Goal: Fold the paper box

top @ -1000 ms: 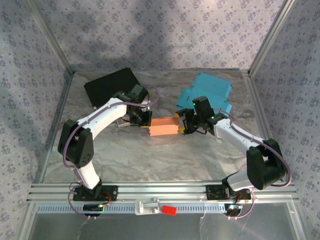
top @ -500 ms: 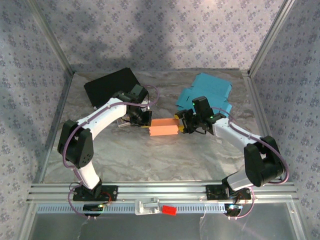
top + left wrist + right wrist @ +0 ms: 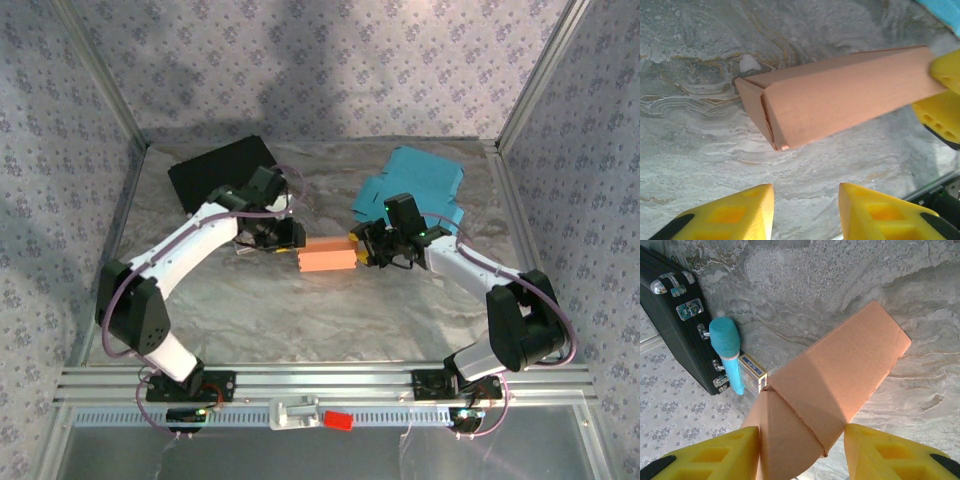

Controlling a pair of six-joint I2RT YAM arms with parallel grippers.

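Top view: your paper box [image 3: 328, 259] is held above the marbled table [image 3: 300, 320] at centre frame. Its long axis runs left to right, with one arm at each end. It is orange and already formed into a long sleeve.

Left gripper [image 3: 292, 240]: it sits at the box's left end. In the left wrist view its yellow fingertips [image 3: 735, 212] are at the bottom edge, parted, with bare table between them. The box lies ahead in mid-frame, apart from the tips, and a folded flap covers its near end. The jaws are spread and hold nothing.

Right gripper [image 3: 363, 250]: it sits at the box's right end. In the right wrist view the box end is between the two yellow fingers [image 3: 715, 457]. Both look to be against its sides, so read it as clamped on the box. From there the box runs toward the upper right of that frame.

Surroundings: a black case [image 3: 215, 170] is at the upper left of the top view. The blue cartons [image 3: 415, 185] are at the upper right, near the right arm. In the right wrist view a teal-headed stick [image 3: 726, 347] and a small blue-and-yellow packet [image 3: 752, 377] lie just beside the case.
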